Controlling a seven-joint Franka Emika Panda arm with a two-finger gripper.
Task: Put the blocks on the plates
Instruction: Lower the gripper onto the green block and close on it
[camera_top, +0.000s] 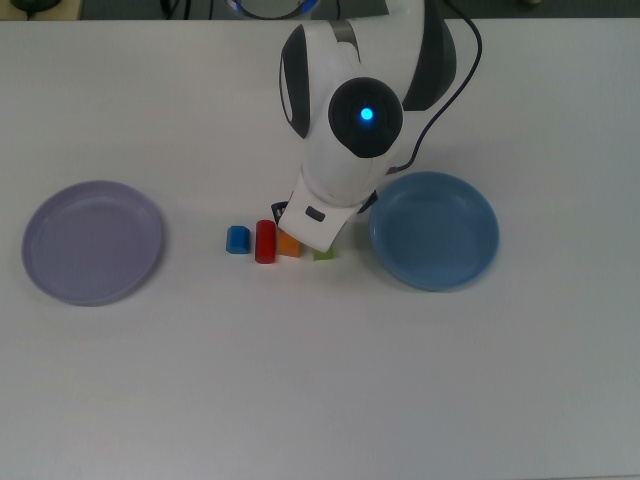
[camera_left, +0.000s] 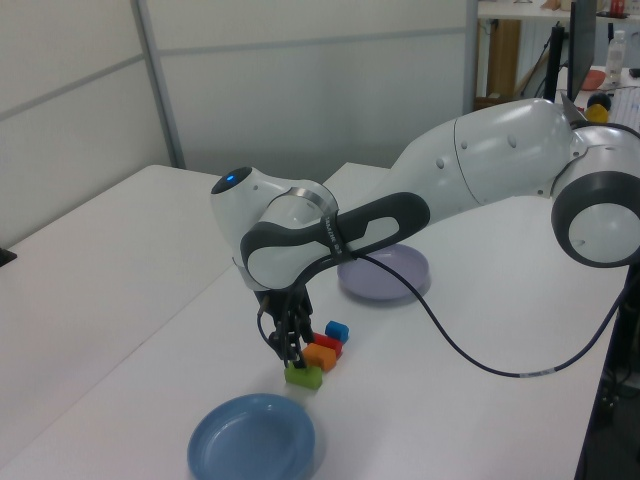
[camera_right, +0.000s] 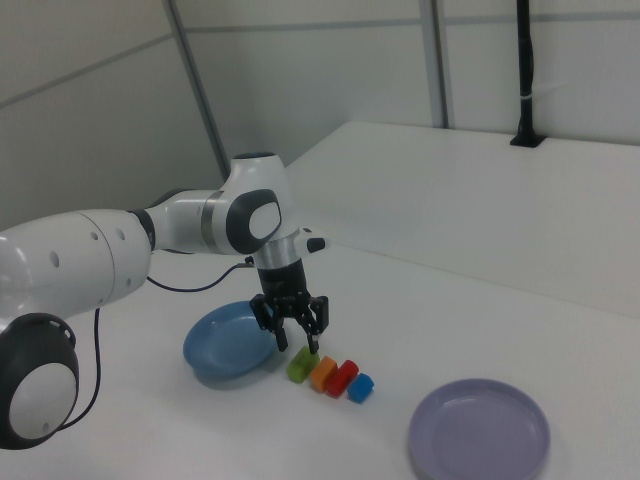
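The round pale purple plastic plate (camera_top: 93, 242) sits at the left of the top view, and it has nothing in it. The round sky blue plastic plate (camera_top: 434, 230) sits at the right of the top view, and it has nothing in it too. Both lie flat on the white counter (camera_top: 320, 380).

Four little plastic blocks stand in a row between the plates, near the middle of the top view. They are close side by side. From the top view's left there is the short blue block (camera_top: 237, 239), then the red rounded block (camera_top: 264, 241), then the orange block (camera_top: 288, 246), then the lime-green block (camera_right: 302, 366). The green one is nearest the blue plate. In the top view the big white robot arm (camera_top: 350, 130) covers most of the orange and green blocks.

The robot's black hand (camera_right: 292, 343) points down, right over the green block. Its two fingers are open a bit, and it holds nothing. I cannot tell if the fingertips touch the block.
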